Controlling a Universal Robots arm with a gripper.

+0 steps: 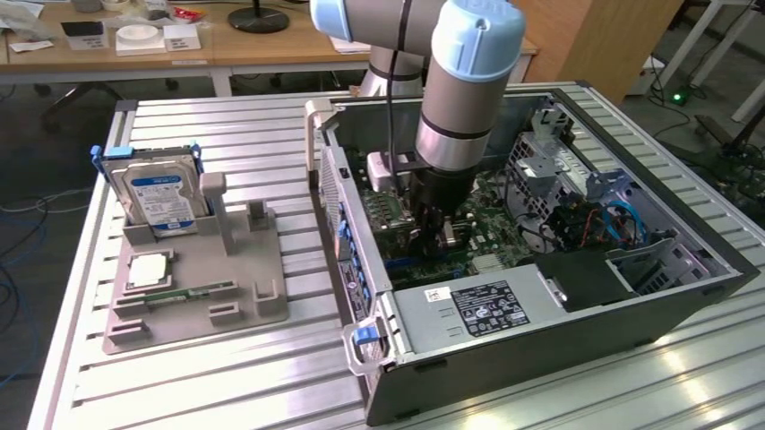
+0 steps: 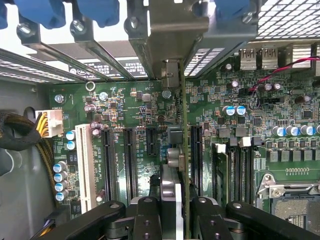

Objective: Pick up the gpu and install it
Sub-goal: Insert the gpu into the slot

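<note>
My gripper point(image 2: 172, 212) clenched on gpu point(image 2: 181, 150), thin dark edge-on circuit card, poised upright above green motherboard point(image 2: 150, 107) inside open black computer case point(image 1: 574, 313). Pickup done; seating in slot unfinished.

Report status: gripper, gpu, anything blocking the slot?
Gripper shut on gpu, inside the computer case. Card edge-on, upright over motherboard, by the black expansion slots. No obstruction seen.

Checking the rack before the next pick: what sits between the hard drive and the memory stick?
In the exterior view, a square processor chip lies on the grey rack between the upright hard drive and the memory stick.
</note>
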